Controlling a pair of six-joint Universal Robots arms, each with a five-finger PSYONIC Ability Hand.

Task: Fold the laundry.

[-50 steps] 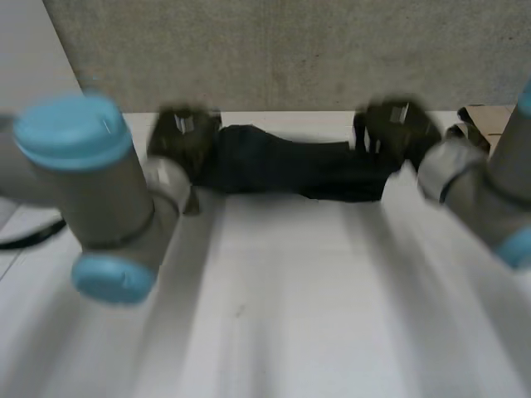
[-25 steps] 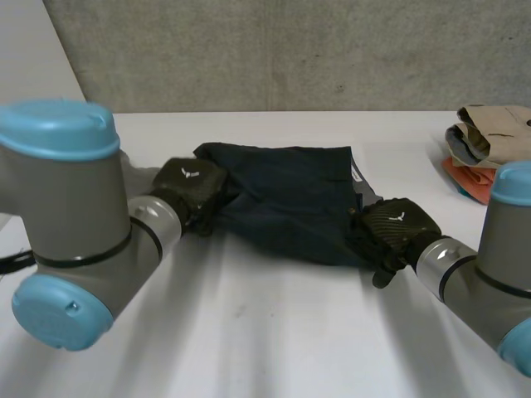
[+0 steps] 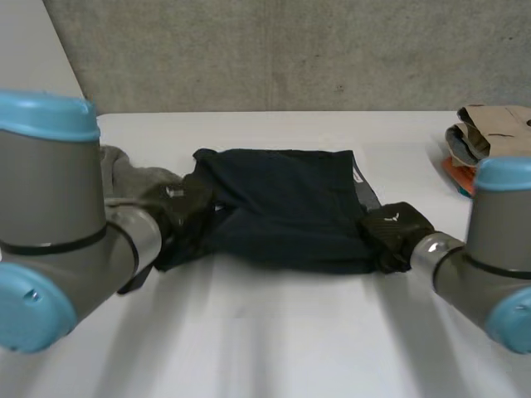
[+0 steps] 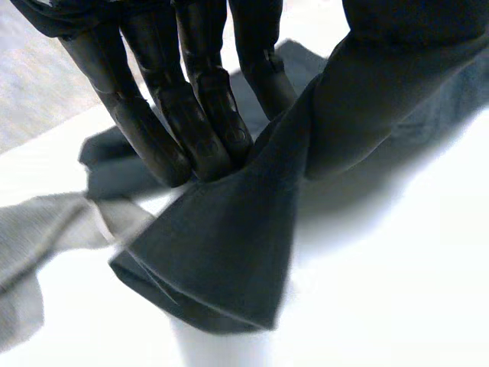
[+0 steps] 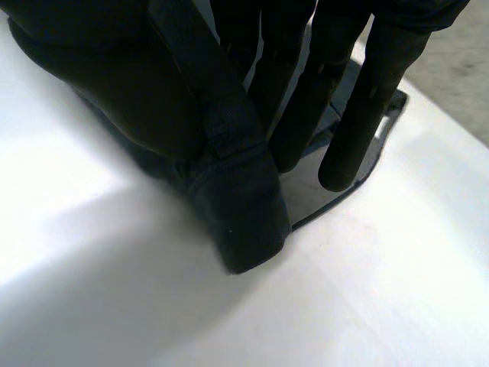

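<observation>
Navy cloth, the garment (image 3: 282, 203), lies spread on the white table (image 3: 274, 332), closer to its far edge than its near one. My left hand (image 3: 184, 207) pinches the garment's near left corner, fingers (image 4: 202, 130) pressed against my thumb through the fabric. My right hand (image 3: 397, 230) is clamped on the near right corner likewise. A grey cloth (image 3: 137, 178) lies beside my left hand, and a clothes pile (image 3: 485, 137) sits at the table's right edge.

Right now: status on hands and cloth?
Left hand shut on cloth, near-left corner; right hand shut on near-right corner. Spread on table. Grey garment beside left hand, pile far right.
</observation>
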